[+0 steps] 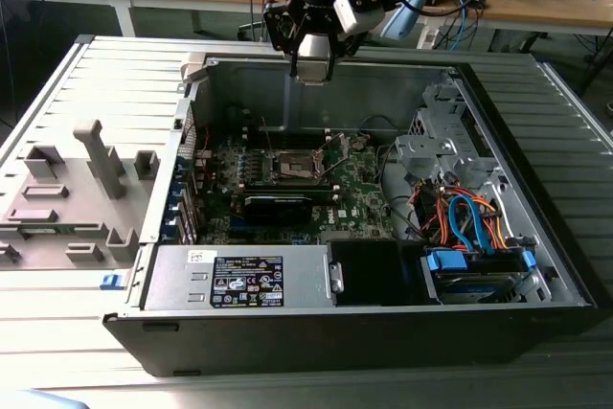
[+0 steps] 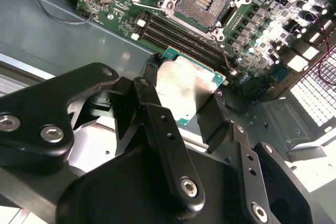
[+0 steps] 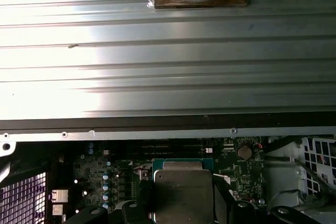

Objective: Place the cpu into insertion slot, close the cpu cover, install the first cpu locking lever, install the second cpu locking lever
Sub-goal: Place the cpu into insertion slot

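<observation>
My gripper (image 1: pixel 311 74) hangs over the back wall of the open computer case, well above the board. It is shut on the cpu (image 2: pixel 189 90), a flat square chip with a silvery top and green edge, pinched between two black fingers (image 2: pixel 149 100). The first wrist view shows the cpu (image 3: pixel 184 190) from above, over the board near the case wall. The insertion slot (image 2: pixel 205 1) lies bare, its dark pin field showing inside a silver rim. In the exterior view the insertion slot (image 1: pixel 297 168) sits mid-board, lower than the gripper. Two thin locking levers (image 2: pixel 224 51) stand swung away from it. I cannot make out the cpu cover.
Long black memory slots (image 2: pixel 178 32) run between the socket and the held chip. A grey power supply (image 1: pixel 249 280) and a drive bay with blue and orange cables (image 1: pixel 474 227) line the case front. A grey plastic fixture (image 1: pixel 77 189) stands on the exterior view's left.
</observation>
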Controlling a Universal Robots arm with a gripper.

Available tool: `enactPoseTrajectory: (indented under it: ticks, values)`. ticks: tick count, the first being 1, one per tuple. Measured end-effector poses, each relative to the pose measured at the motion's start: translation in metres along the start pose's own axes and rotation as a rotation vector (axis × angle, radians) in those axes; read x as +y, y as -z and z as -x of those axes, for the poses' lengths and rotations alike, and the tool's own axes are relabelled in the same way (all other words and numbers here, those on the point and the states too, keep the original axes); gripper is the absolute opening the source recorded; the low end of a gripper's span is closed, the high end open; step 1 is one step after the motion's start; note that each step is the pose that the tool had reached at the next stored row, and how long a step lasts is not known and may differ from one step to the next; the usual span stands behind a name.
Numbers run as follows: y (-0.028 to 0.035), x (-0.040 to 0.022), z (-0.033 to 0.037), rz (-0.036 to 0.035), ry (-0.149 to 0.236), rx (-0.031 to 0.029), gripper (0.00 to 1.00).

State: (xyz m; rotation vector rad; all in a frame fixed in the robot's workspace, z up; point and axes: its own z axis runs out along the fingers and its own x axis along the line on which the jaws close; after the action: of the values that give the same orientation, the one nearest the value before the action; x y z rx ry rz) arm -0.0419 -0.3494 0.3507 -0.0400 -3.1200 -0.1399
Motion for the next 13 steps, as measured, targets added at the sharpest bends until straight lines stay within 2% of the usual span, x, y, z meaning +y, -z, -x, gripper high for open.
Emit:
enactPoseTrajectory:
  ticks: [13]
  values:
    - [-0.0022, -0.0002, 0.0000, -0.0005, 0.000, 0.0000, 0.55]
